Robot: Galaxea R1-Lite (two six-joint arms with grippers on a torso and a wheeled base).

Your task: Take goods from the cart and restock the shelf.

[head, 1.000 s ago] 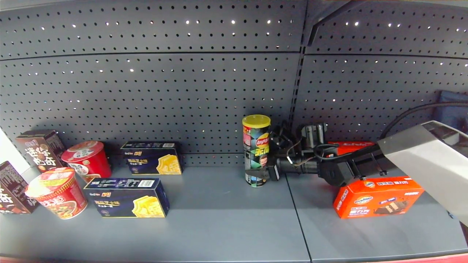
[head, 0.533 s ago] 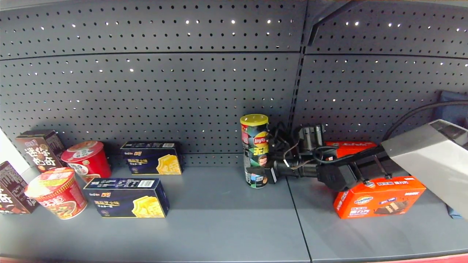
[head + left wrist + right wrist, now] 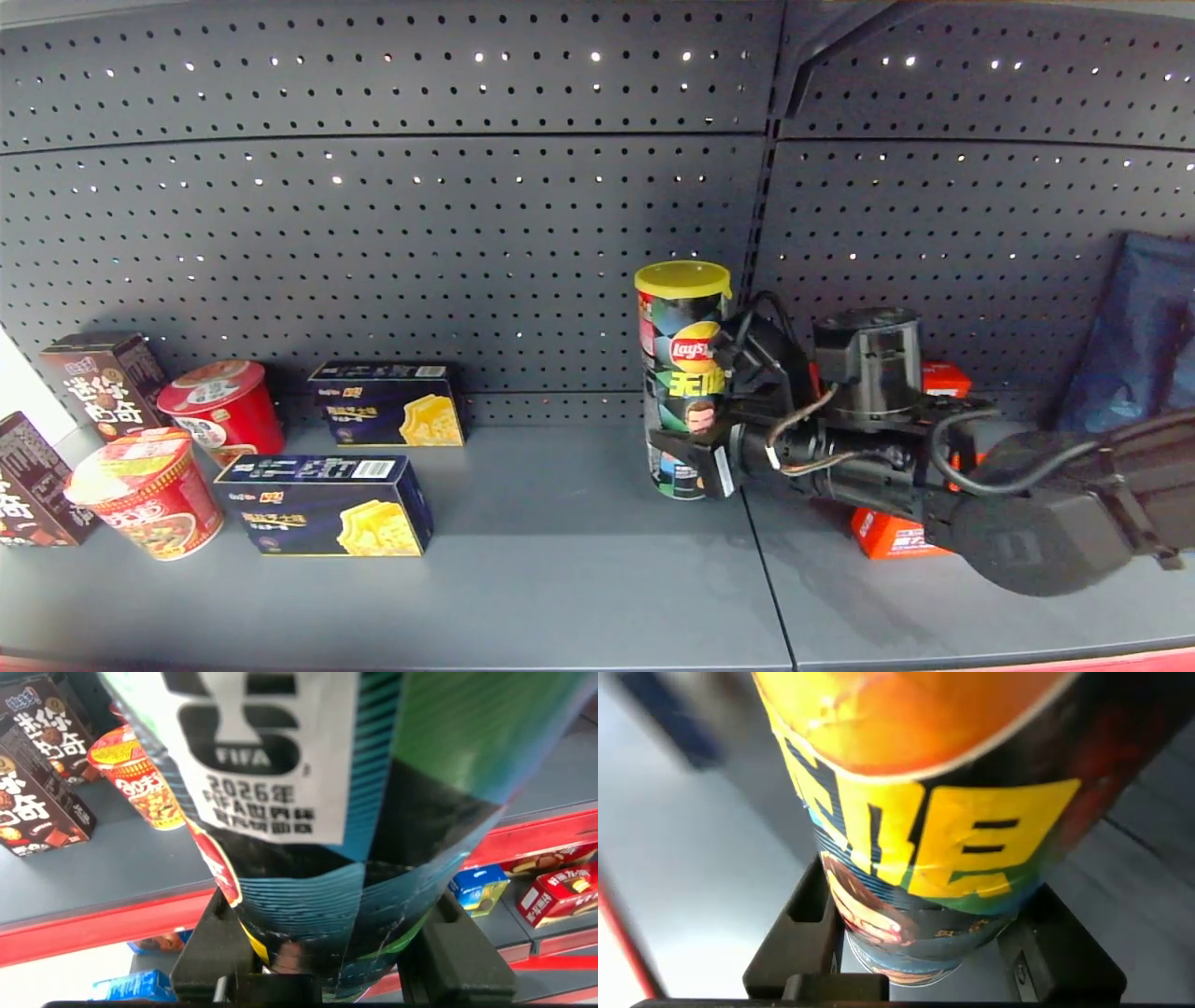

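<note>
A tall chip can with a yellow lid is held upright, off the shelf, near the seam between two shelf boards. My right gripper is shut on its lower part from the right. In the right wrist view the can sits between the black fingers of the right gripper. My left gripper is shut on a second can, blue-green with a white label, held in front of the shelf's red front edge.
On the left of the shelf are two dark blue boxes, two red noodle cups and brown boxes. An orange box lies behind my right arm. A blue bag leans at the far right.
My right gripper has brought the yellow-lidded can forward and a little to the right. The arm now covers most of the orange box.
</note>
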